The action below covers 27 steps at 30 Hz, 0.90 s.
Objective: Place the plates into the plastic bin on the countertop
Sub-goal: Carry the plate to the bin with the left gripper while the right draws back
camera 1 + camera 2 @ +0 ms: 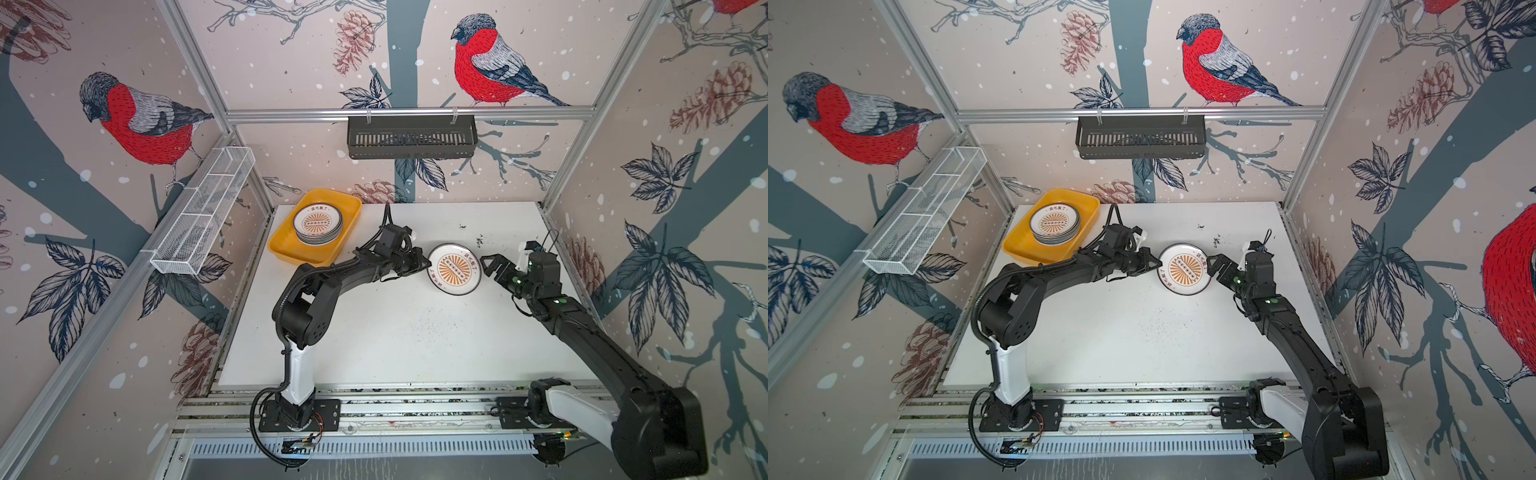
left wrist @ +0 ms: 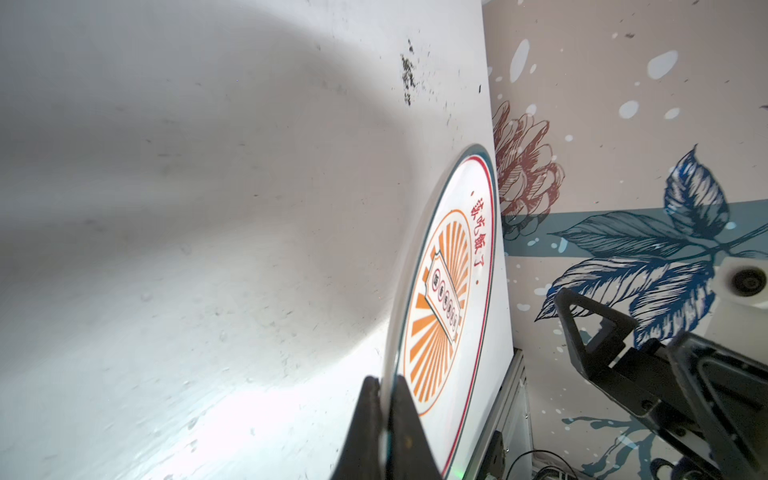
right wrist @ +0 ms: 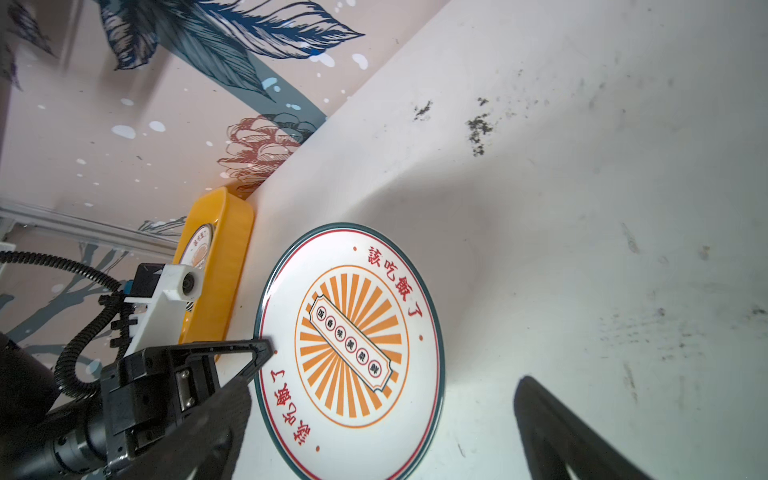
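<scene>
- A stack of small round white plates [image 1: 318, 226], topped by one with an orange sunburst, is seen inside the shallow yellow rectangular plastic bin [image 1: 286, 245]. The bin is set at the far left corner of the flat white speckled desk [image 1: 395, 332]. The number of plates in the stack cannot be counted.
- Only one small round white sunburst plate [image 1: 454, 269] is found outside the bin, over the far middle part of the desk and well apart from the bin. No other loose plate is shown, so the task is judged to be nearly complete.
- The left end effector [image 1: 427, 264] is closed tight on that plate's rim, on the side nearer the bin. In the left wrist view the rim is seen pinched between the two fingers [image 2: 405, 419].
- The plate is raised off the desk, at least on the gripped side.
- The right end effector [image 1: 487, 266] is held wide open and empty, just beside the opposite rim. Contact with the rim cannot be confirmed.
- What is left is judged to be the carrying of this plate to the bin and its release onto the stack.
</scene>
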Each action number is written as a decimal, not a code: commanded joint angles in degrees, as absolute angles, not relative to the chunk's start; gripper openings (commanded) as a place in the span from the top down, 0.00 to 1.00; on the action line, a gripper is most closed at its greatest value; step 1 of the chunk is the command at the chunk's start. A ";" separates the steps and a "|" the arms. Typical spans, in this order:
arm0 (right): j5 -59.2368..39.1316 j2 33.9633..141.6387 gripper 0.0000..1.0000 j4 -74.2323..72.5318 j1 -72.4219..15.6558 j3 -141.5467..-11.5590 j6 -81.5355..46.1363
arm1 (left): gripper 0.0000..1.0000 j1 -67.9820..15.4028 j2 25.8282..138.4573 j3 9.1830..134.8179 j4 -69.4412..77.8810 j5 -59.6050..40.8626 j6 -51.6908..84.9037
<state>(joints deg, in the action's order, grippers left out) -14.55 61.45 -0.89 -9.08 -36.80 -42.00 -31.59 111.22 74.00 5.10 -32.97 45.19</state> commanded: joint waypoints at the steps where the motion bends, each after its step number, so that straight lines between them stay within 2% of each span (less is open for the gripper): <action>1: -16.25 60.83 0.00 -4.83 -10.72 -38.66 -39.62 | 1.00 -29.61 107.67 71.72 9.29 -33.86 46.59; 13: -16.33 63.91 0.01 -10.82 -22.27 -47.02 -34.05 | 1.00 -17.32 95.56 62.71 8.93 -30.83 45.45; 27: -17.94 67.22 0.01 -14.67 -32.78 -51.53 -28.13 | 1.00 0.53 92.92 60.34 11.38 -31.95 47.38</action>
<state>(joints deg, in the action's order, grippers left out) -17.50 66.98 -11.68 -32.18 -50.94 -29.93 -1.85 93.34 60.40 7.35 -31.22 45.82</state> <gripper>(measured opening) 0.995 0.075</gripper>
